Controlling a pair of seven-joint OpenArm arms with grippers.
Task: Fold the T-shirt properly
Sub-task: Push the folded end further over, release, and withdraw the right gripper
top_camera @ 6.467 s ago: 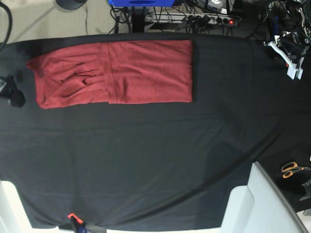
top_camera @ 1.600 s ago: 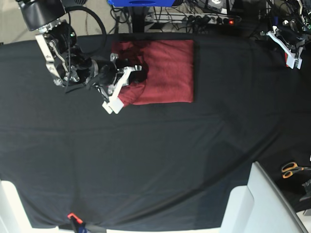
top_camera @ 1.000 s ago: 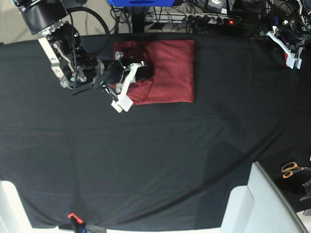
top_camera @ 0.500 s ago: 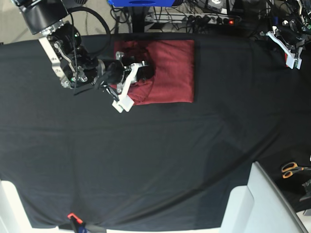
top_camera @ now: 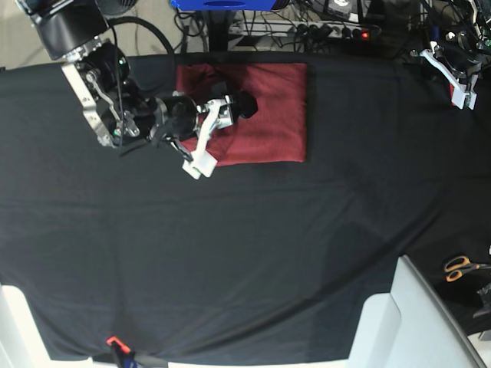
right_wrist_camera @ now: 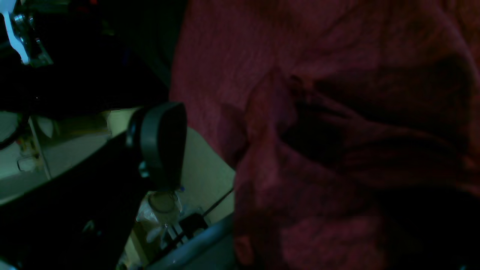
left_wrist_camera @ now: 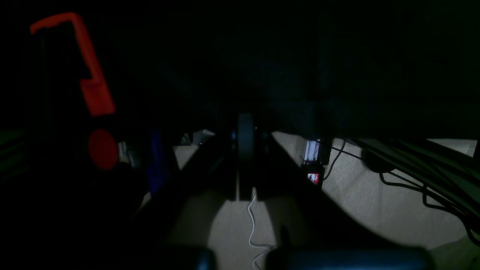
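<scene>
Resting at twelve o'clock, the T-shirt (top_camera: 265,115) lies folded; right gripper (top_camera: 222,134) jaws apart above it, left gripper (top_camera: 453,77) closed.

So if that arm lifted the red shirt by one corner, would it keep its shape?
Probably not. The T-shirt looks like soft knit, wrinkling in the right wrist view, so it would likely droop and unfold. Pushed, it would probably bunch on the black table cloth rather than slide.
</scene>
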